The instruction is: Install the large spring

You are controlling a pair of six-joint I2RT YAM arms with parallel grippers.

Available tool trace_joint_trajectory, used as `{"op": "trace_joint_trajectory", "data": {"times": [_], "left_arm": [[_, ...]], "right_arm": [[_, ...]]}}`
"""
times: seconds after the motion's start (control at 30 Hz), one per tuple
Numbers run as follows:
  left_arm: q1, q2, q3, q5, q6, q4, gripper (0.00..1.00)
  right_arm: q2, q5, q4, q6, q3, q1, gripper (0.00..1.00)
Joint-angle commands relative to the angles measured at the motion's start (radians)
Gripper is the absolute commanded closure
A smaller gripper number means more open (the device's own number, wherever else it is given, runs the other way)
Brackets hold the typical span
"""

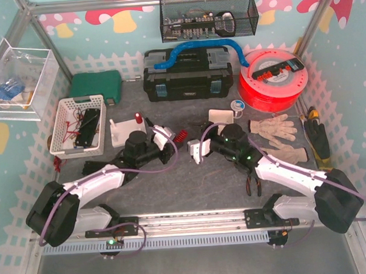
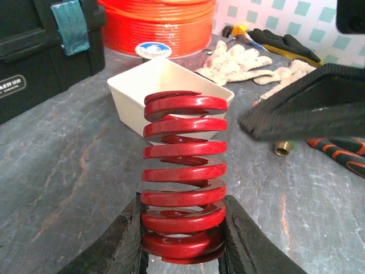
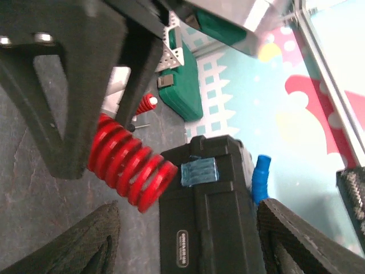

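Note:
The large spring (image 1: 180, 136) is a bright red coil held off the grey table. My left gripper (image 1: 173, 143) is shut on its lower turns; in the left wrist view the spring (image 2: 183, 171) stands up between the two black fingers of the left gripper (image 2: 182, 228). My right gripper (image 1: 196, 151) is open and empty just right of the spring, facing it. In the right wrist view the spring (image 3: 131, 165) sticks out of the left gripper's fingers, above the wide gap of the right gripper (image 3: 188, 240). One right finger (image 2: 308, 108) shows in the left wrist view.
A white block (image 1: 122, 132) with a short red cylinder (image 1: 137, 118) stands left of the spring. A small white tray (image 1: 221, 116), black toolbox (image 1: 187, 76), red filament spool (image 1: 271, 78), gloves (image 1: 274, 130), green case (image 1: 96, 87) and white basket (image 1: 79, 124) lie behind.

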Motion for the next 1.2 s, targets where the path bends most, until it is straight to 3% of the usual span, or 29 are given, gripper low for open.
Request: {"op": "trace_joint_trajectory", "data": {"times": [0.0, 0.2, 0.53, 0.63, 0.7, 0.77, 0.8, 0.9, 1.0, 1.1, 1.17], "left_arm": [[0.004, -0.008, 0.056, 0.058, -0.011, -0.042, 1.00], [0.004, 0.009, 0.070, 0.071, -0.017, -0.047, 1.00], [0.005, 0.017, 0.089, 0.092, -0.016, -0.073, 1.00], [0.004, 0.013, 0.094, 0.085, -0.016, -0.085, 1.00], [0.003, 0.004, 0.093, 0.061, -0.024, -0.085, 1.00], [0.006, -0.017, 0.084, 0.015, -0.042, -0.069, 1.00], [0.008, -0.036, 0.074, -0.001, -0.054, -0.045, 0.96], [0.027, -0.118, 0.024, -0.037, -0.127, 0.068, 0.79], [0.053, -0.196, -0.014, -0.068, -0.195, 0.143, 0.45], [0.066, -0.286, -0.050, -0.203, -0.276, 0.183, 0.35], [0.076, -0.343, -0.083, -0.284, -0.353, 0.227, 0.35]], "right_arm": [[0.033, 0.029, 0.104, -0.215, -0.012, 0.038, 0.34], [0.086, 0.101, 0.086, -0.304, -0.004, 0.063, 0.34], [0.189, 0.155, 0.210, -0.439, 0.008, 0.097, 0.38], [0.205, 0.174, 0.220, -0.463, 0.004, 0.101, 0.53], [0.201, 0.176, 0.251, -0.459, -0.016, 0.101, 0.77], [0.194, 0.166, 0.253, -0.421, -0.024, 0.101, 0.94], [0.188, 0.149, 0.249, -0.385, -0.026, 0.103, 1.00], [0.180, 0.084, 0.223, -0.241, -0.025, 0.103, 1.00], [0.190, 0.038, 0.245, -0.049, -0.026, 0.103, 1.00], [0.204, 0.079, 0.303, 0.272, 0.005, 0.103, 1.00], [0.228, 0.101, 0.277, 0.455, 0.051, 0.102, 1.00]]}}
